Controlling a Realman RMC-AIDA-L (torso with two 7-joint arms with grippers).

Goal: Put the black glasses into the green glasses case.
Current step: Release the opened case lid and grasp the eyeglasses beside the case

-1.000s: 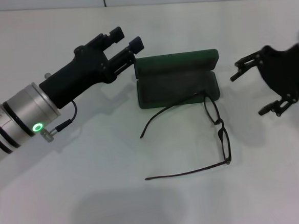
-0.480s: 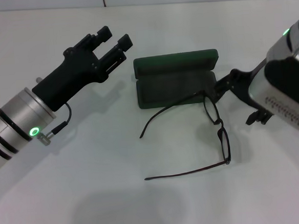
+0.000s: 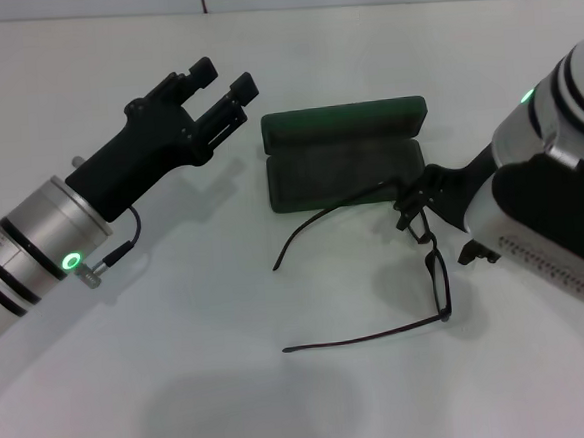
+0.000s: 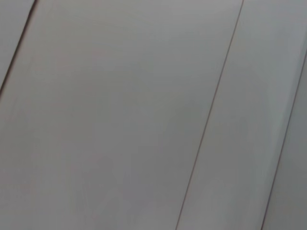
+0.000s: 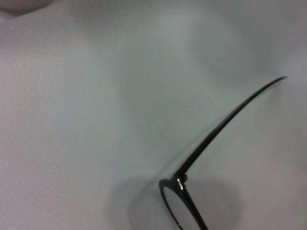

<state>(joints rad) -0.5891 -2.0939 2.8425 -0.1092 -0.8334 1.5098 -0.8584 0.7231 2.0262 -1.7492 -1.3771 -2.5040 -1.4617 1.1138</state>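
The black glasses (image 3: 439, 284) lie unfolded on the white table, lenses to the right. One temple arm reaches over the front of the green glasses case (image 3: 345, 123). The case lies open behind them, showing its dark lining. My right gripper (image 3: 438, 231) is open and low over the upper part of the lens frame, one finger on either side of it. The right wrist view shows one lens rim and a temple arm of the glasses (image 5: 225, 125). My left gripper (image 3: 224, 76) is open and empty, held above the table to the left of the case.
The white table (image 3: 183, 387) stretches in front and to the left. A pale wall with seams runs along the back. The left wrist view shows only pale panels with thin seams (image 4: 206, 124).
My right arm has come in from the right and down, bringing its gripper over the glasses' frame. My left gripper has drawn back slightly to the left. The glasses and case have not moved.
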